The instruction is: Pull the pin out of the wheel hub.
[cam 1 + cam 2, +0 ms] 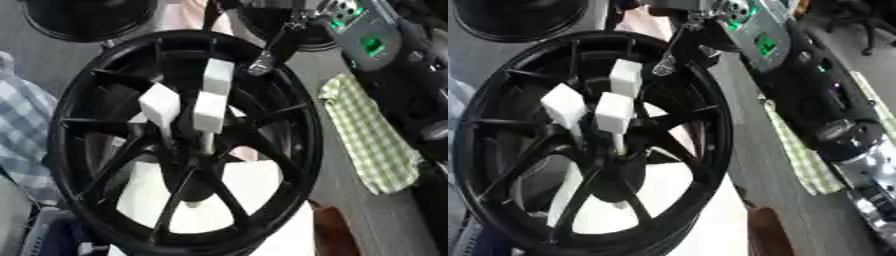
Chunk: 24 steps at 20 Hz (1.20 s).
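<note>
- A black spoked wheel hub [188, 145] lies nearly flat on the grey desk [367, 220], filling most of the left eye view, its rim cut off at the lower edge.
- Three white block-headed pins [210, 111] stick out from the middle of the hub, clustered close together; thin pale stems show below two of the blocks, running into the dark centre where the spokes meet.
- Behind the spokes a white surface shows through the lower openings; what it belongs to cannot be made out.
- The robot's right arm [798, 65], black with green lights on a grey casing, comes in from the upper right and crosses above the rim.
- The right hand [262, 60] appears as dark fingers with a silvery tip at the top of the rim, above and to the right of the pins and apart from them; whether its fingers are spread or curled cannot be told.
- A green-checked cloth [372, 145] lies on the desk just right of the wheel, partly under the arm.
- A second dark wheel [87, 17] is cut off at the top left.
</note>
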### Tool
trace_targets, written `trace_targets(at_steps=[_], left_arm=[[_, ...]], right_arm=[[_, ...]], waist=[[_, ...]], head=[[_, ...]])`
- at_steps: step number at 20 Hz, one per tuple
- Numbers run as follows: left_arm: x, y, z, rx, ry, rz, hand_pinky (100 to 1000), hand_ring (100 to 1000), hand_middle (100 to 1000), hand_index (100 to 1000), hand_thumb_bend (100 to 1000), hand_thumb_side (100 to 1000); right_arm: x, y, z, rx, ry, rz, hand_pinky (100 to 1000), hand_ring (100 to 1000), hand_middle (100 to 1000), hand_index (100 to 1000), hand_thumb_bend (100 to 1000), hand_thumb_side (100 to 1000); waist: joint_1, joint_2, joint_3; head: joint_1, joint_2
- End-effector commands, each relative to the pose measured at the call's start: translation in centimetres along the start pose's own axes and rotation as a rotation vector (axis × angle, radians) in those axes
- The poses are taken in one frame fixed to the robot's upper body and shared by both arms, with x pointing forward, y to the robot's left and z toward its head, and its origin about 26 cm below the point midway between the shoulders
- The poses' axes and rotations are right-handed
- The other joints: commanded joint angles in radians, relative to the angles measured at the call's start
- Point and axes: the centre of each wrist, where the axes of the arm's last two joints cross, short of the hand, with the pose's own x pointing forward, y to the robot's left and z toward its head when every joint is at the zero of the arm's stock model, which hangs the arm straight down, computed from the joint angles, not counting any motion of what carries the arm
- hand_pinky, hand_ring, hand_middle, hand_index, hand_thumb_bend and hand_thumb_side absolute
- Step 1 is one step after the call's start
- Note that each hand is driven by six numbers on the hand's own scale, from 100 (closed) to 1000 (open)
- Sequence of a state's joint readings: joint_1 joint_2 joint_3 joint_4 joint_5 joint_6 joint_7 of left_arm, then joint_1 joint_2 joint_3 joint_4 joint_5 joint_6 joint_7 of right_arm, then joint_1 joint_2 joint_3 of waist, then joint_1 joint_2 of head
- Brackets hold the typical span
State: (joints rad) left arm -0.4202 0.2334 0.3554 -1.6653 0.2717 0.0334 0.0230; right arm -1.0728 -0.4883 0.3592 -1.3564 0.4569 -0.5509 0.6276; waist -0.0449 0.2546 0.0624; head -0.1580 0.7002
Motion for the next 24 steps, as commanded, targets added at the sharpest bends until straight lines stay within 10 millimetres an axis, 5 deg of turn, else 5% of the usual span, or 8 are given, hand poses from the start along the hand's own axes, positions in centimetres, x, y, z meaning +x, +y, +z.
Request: trace_targets(at_steps=[1, 20, 24], left_arm=[[0.7, 0.6, -0.4, 0.002, -0.015, -0.013, 702, 599, 534, 743, 170, 804], [0.3, 0.8, -0.4, 0.010, -0.001, -0.013, 702, 599, 534, 744, 172, 807], [0.2, 0.7, -0.4, 0.008, 0.000, -0.011, 702, 599, 534, 744, 172, 808]], right_arm=[[0.7, -1.5, 0.1, 0.286, -0.216, 0.269, 940, 790, 731, 776, 492, 100], [2.3, -0.9, -1.2, 0.391, -0.297, 0.381, 952, 777, 701, 749, 451, 100], [2.0, -0.4, -1.2, 0.411, -0.279, 0.376, 862, 746, 686, 759, 456, 100]], waist=[[0.005, -0.032, 0.002], [0.006, -0.036, 0.008], [0.007, -0.034, 0.011]], head=[[-0.009, -0.018], [-0.021, -0.020], [-0.023, -0.028]])
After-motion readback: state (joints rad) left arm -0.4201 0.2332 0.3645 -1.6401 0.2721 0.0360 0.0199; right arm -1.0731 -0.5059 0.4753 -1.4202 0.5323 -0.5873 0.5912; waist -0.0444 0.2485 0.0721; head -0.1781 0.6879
